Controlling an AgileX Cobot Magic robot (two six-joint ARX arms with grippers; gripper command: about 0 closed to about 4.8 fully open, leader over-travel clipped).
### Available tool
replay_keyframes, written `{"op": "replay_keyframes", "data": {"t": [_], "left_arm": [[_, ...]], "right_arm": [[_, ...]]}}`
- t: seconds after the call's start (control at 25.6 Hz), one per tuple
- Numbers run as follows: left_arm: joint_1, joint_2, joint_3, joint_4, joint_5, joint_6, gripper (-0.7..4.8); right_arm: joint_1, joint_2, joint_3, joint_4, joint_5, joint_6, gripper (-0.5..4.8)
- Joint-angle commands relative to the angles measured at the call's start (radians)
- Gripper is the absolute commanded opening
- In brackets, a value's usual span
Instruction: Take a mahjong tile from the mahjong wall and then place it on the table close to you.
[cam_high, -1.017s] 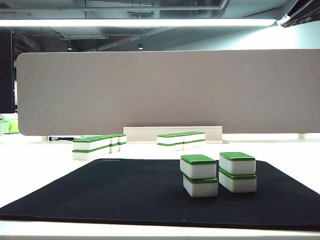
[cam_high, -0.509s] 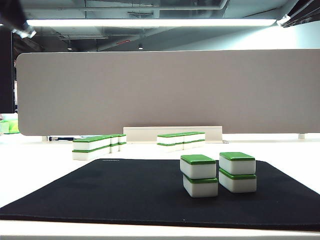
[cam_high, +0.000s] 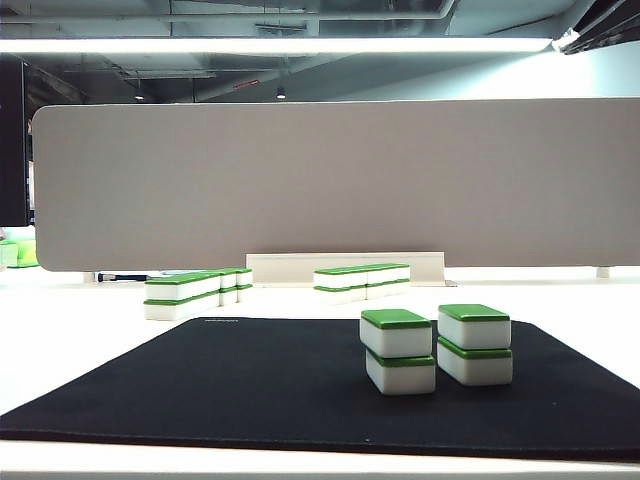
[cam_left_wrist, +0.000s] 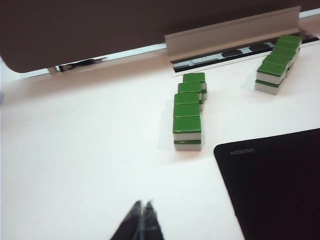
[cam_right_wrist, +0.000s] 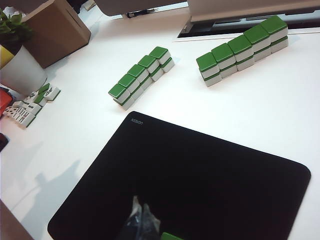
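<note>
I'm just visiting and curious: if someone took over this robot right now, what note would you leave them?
Left end effector: shut, empty, above bare white table, short of the nearer mahjong wall.
Right end effector: looks shut, holding nothing, over the black mat.
A second wall sits by the grey partition.
Two two-tile stacks already stand on the mat.
Left to do: take a tile from a wall and set it on the near side.

The white table (cam_high: 90, 350) bears a black mat (cam_high: 250, 390) and the mahjong wall (cam_high: 362, 279).
</note>
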Motion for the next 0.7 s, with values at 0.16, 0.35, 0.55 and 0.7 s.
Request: {"op": "replay_keyframes", "data": {"t": [0.16,0.35,0.55,0.7], "left_arm": [[0.051,-0.158,-0.126,0.017,-0.022,-0.054,-0.06],[0.122,-0.237,-0.21,0.017,-0.021,-0.114,-0.05],[0.239,-0.361,-0.322,0.019,-0.003,-0.187,-0.06],[0.279,-0.392,-0.343,0.02,0.001,-0.187,-0.06]], "right_arm": [[0.0,-0.002,0.008,0.012,-0.002,-0.006,-0.01],[0.0,-0.002,0.008,0.012,-0.002,-0.006,-0.01],[0.0,-0.002,0.008,0.012,-0.001,-0.006,-0.01],[0.0,-0.002,0.008,0.012,-0.002,-0.006,-0.01]]}}
